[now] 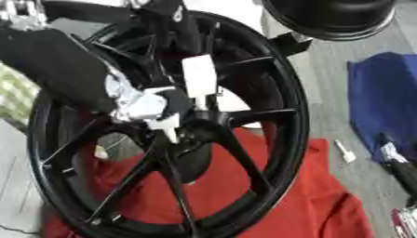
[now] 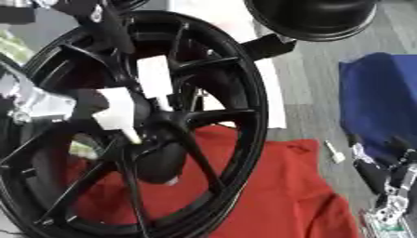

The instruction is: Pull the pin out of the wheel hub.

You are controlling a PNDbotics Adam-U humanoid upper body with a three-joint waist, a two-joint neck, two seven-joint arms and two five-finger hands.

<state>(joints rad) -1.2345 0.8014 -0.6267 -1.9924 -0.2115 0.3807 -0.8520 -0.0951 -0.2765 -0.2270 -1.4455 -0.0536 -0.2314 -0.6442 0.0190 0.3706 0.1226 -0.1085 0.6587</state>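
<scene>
Red cloth (image 1: 309, 204) underlies our wheel (image 1: 281, 116); left hand (image 1: 143, 104) open near hub pin (image 1: 169, 126) at nine o'clock; we should pull straight outward.

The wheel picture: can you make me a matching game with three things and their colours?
Things:
1. wheel
2. cloth under the wheel
3. cloth at the right edge

Colours:
a. blue
b. black
c. red

Pairs: 1-b, 2-c, 3-a.
</scene>
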